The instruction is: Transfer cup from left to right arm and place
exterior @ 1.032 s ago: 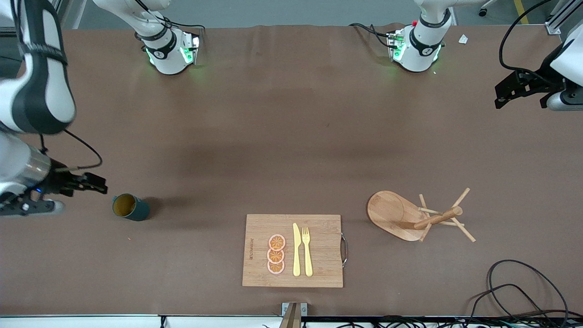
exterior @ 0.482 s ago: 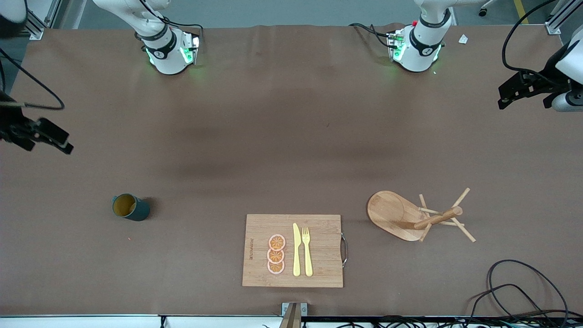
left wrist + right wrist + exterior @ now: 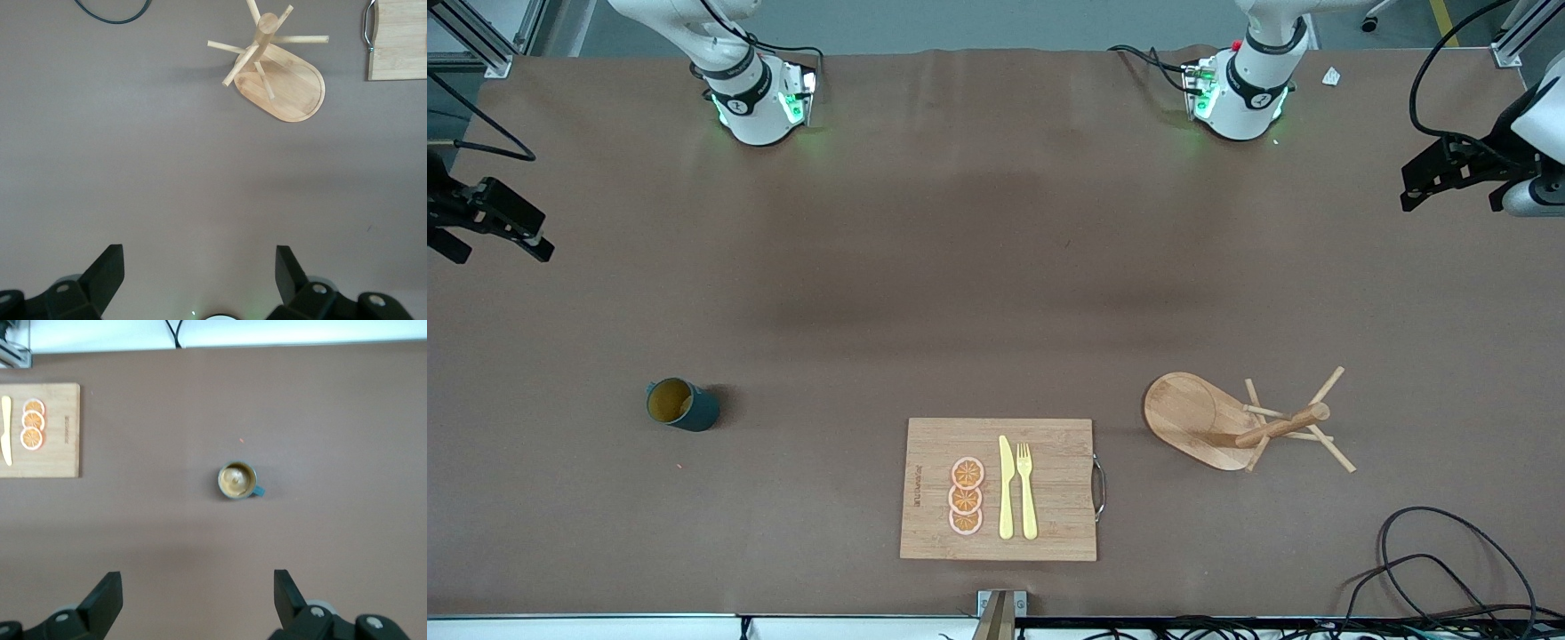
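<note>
The dark teal cup [image 3: 682, 404] with a mustard-brown inside stands upright on the table toward the right arm's end. It also shows in the right wrist view [image 3: 237, 480], with its small handle on one side. My right gripper [image 3: 523, 233] is open and empty, high over the table's edge at that end and well apart from the cup. In its own view the right gripper [image 3: 198, 583] shows only bare table between its fingers. My left gripper [image 3: 1412, 182] is open and empty, up over the table's edge at the left arm's end. In its own view the left gripper [image 3: 200, 260] holds nothing.
A wooden peg stand [image 3: 1227, 422] stands toward the left arm's end and shows in the left wrist view [image 3: 280, 80]. A wooden cutting board [image 3: 1000, 489] with orange slices, a yellow knife and a fork lies near the front edge. Black cables [image 3: 1432, 560] lie at the front corner.
My right gripper has drawn away from beside the cup, up and toward the table's edge at the right arm's end. The cup has stayed put. The left arm has barely moved.
</note>
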